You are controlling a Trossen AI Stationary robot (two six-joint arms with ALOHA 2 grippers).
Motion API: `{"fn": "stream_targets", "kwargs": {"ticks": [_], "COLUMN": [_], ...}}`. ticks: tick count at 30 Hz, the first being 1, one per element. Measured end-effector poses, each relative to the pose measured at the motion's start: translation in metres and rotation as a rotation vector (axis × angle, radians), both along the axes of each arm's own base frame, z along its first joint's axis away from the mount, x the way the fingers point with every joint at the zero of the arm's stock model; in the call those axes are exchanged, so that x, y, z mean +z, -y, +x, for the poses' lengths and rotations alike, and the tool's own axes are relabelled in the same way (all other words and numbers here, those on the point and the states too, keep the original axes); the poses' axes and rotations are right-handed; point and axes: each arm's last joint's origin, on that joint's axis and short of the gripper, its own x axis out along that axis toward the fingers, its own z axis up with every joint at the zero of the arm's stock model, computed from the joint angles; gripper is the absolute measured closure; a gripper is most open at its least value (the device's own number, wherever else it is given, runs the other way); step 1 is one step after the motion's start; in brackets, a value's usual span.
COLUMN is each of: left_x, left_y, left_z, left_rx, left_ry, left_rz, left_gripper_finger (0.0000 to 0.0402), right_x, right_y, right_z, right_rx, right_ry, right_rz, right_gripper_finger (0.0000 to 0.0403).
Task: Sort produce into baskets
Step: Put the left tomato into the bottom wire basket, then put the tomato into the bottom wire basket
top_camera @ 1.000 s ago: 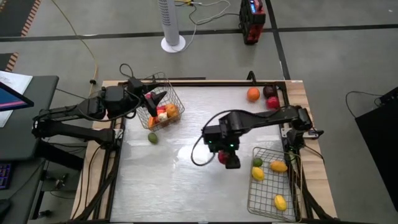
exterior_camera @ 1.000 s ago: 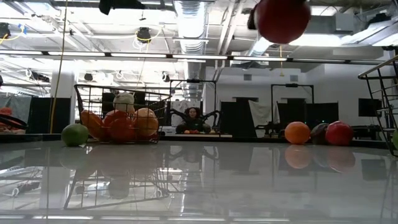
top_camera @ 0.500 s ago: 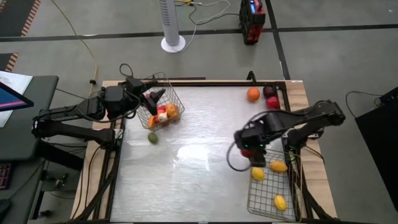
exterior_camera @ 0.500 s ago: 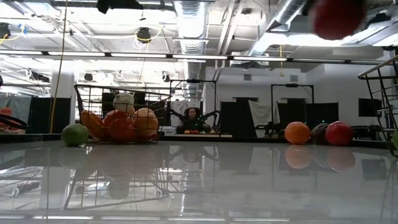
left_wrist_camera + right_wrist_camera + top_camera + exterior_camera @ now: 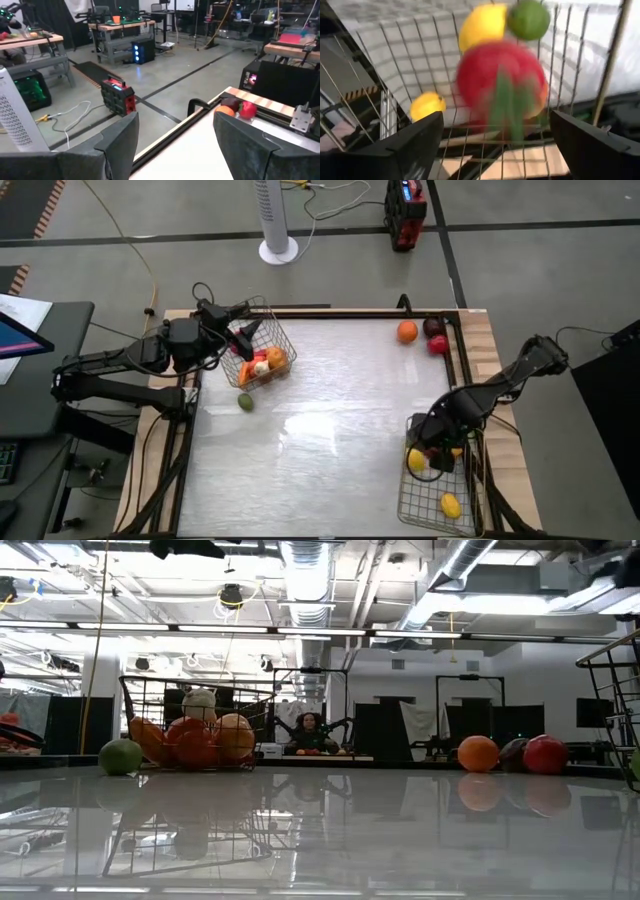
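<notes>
My right gripper (image 5: pixel 437 448) hangs open over the right wire basket (image 5: pixel 440 492), fingers pointing down. A red tomato (image 5: pixel 500 85) shows blurred between and beyond the fingers, clear of both, above a lemon (image 5: pixel 482 25), a lime (image 5: pixel 527 19) and another lemon (image 5: pixel 427 105) in the basket. My left gripper (image 5: pixel 245 335) stands open and empty above the left basket (image 5: pixel 265 350), which holds several pieces of produce. A green lime (image 5: pixel 245 401) lies on the table near that basket. An orange (image 5: pixel 406 331), a dark fruit (image 5: pixel 433 327) and a red one (image 5: pixel 439 345) lie at the far right corner.
The right basket's wire wall (image 5: pixel 620 690) stands at the table's right edge. A raised dark rail (image 5: pixel 330 311) runs along the far edge. A wide bare stretch of table (image 5: pixel 320 450) lies between the two baskets.
My right gripper has carried the red tomato from mid-table toward the right and near edges, to above the right basket, turning as it went. It has let go, and the tomato now shows blurred, clear of the fingers. My left gripper's hand has rolled slightly in place.
</notes>
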Motion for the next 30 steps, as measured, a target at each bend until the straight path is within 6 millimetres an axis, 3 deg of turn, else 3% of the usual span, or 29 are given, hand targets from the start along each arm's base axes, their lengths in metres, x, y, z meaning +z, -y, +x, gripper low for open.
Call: {"fn": "stream_targets", "kwargs": {"ticks": [6, 12, 19, 23, 30], "left_x": [0.0, 0.0, 0.003, 0.006, 0.009], "left_y": [0.0, 0.0, 0.001, 0.001, 0.001], "left_z": [0.0, 0.0, 0.001, 0.002, 0.002], "left_rx": [0.0, -0.003, -0.022, -0.051, -0.049], "left_ry": [0.001, 0.045, 0.116, 0.165, 0.229], "left_rz": [-0.001, -0.046, -0.09, -0.103, -0.136], "left_gripper_finger": [0.0157, 0.0157, 0.0157, 0.0157, 0.0157], "right_x": [-0.005, 0.002, 0.024, 0.037, 0.037], "right_y": [-0.004, 0.017, 0.062, 0.093, 0.148], "right_z": [-0.005, -0.002, 0.013, 0.014, 0.012], "right_rx": [0.023, -0.027, -0.141, -0.239, -0.381], "right_ry": [-0.041, 0.023, 0.36, 0.538, 0.559], "right_rz": [0.014, -0.001, 0.046, -0.026, -0.27], "right_gripper_finger": [0.001, 0.0004, 0.0014, 0.0018, 0.0018]}}
